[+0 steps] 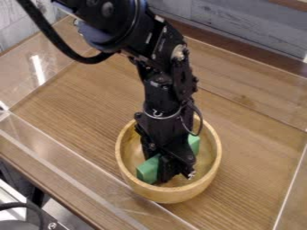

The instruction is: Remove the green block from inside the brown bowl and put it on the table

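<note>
Gripping stage, camera view: tool [170,162] down inside brown bowl [168,160], pointing straight down, jaws narrowed around green block [160,165], apparently clamped on it. Block not lifted, low in bowl near its left side. Left to do: lift clear of rim, carry over, set on worktop [84,99].

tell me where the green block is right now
In the camera view the green block lies inside the brown bowl at lower centre of the table, under the downward-pointing gripper closed around it.
</note>
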You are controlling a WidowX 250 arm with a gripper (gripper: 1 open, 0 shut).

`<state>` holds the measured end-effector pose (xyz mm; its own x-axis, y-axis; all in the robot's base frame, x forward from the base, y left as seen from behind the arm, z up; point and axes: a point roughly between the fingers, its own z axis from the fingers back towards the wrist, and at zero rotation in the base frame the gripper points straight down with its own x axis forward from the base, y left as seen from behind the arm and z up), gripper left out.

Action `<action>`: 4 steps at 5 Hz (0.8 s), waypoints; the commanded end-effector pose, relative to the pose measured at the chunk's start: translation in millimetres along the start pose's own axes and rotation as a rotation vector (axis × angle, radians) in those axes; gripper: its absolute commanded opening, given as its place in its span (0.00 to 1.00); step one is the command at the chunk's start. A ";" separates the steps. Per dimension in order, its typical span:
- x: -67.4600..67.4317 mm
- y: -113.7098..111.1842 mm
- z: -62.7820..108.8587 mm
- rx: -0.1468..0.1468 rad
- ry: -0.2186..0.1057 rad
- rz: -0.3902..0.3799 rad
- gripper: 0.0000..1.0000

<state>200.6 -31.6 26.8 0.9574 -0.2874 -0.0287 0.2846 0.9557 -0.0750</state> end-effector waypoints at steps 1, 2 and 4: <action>3.0 1.8 7.7 -0.003 -0.022 0.011 0.00; 2.2 1.8 8.8 -0.010 -0.020 0.017 0.00; 0.1 1.2 11.0 -0.026 -0.011 0.026 0.00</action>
<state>196.7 -30.5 29.2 0.9620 -0.2682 -0.0508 0.2619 0.9595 -0.1041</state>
